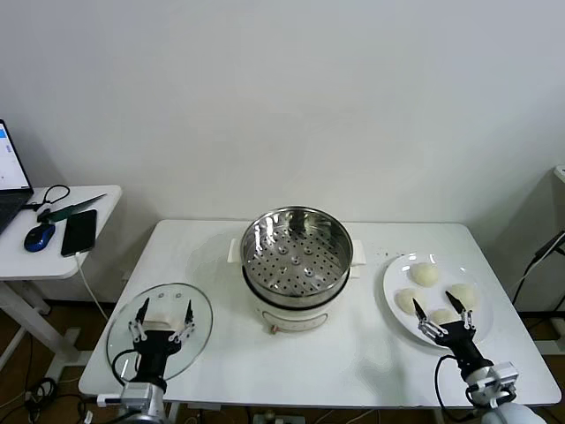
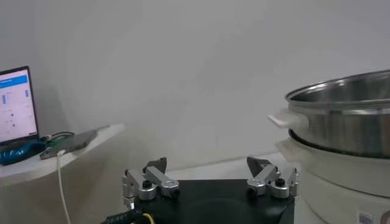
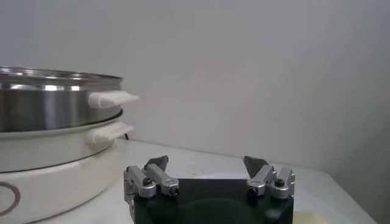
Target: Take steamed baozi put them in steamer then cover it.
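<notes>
**A:** Report the position of the steamer and its contents.

**B:** The round stainless-steel steamer (image 1: 297,258) with white base and white side handles stands at the centre of the white counter (image 1: 353,358). Its perforated steel tray is bare. The near face of the base is partly hidden under the pot's rim in the head view; each wrist view cuts the pot off at the frame edge.

**A:** The buns?

**B:** Four small cream-white steamed baozi (image 1: 425,274) lie on a flat white plate (image 1: 394,281) at the counter's right side. The nearest bun is partly covered by the right claw (image 1: 445,311), which hovers over the plate's near edge, jaws spread wide, holding nothing. The right wrist view shows only a pale sliver of one bun at its lower edge; the other buns are out of that view.

**A:** The lid?

**B:** The round clear glass cover (image 1: 196,311) with metal rim lies flat at the counter's front left. Its cream-white handle is largely masked by the left claw (image 1: 163,320), which sits above it, jaws spread wide and empty. The fingertips do not touch the glass.

**A:** Other items?

**B:** A side table at left carries a black phone (image 1: 79,231) and a blue mouse (image 1: 38,236); a laptop (image 2: 16,105) is cut off at the frame edge.
</notes>
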Robot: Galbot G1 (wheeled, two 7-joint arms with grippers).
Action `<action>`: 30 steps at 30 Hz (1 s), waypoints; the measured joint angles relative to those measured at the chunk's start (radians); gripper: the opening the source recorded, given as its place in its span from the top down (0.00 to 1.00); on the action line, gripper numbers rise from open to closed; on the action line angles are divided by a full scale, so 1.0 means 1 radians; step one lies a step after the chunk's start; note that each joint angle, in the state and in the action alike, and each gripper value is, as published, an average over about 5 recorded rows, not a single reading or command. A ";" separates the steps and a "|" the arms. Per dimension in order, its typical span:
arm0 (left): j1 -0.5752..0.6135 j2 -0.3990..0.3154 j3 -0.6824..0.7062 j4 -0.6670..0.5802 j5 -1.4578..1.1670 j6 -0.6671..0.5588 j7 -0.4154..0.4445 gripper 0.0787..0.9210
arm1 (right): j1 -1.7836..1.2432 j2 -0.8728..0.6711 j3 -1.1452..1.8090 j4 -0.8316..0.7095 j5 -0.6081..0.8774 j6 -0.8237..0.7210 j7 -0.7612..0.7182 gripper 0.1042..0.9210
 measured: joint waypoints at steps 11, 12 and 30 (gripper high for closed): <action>0.003 0.012 0.005 0.003 -0.004 -0.004 -0.003 0.12 | 0.209 -0.229 -0.078 -0.131 -0.105 -0.107 -0.250 0.12; 0.004 0.013 0.005 0.004 -0.005 -0.004 -0.003 0.12 | 0.246 -0.257 -0.101 -0.155 -0.121 -0.111 -0.287 0.12; -0.001 0.019 -0.008 0.017 -0.018 -0.004 -0.016 0.12 | 1.082 -0.476 -0.852 -0.610 -0.512 -0.056 -0.768 0.12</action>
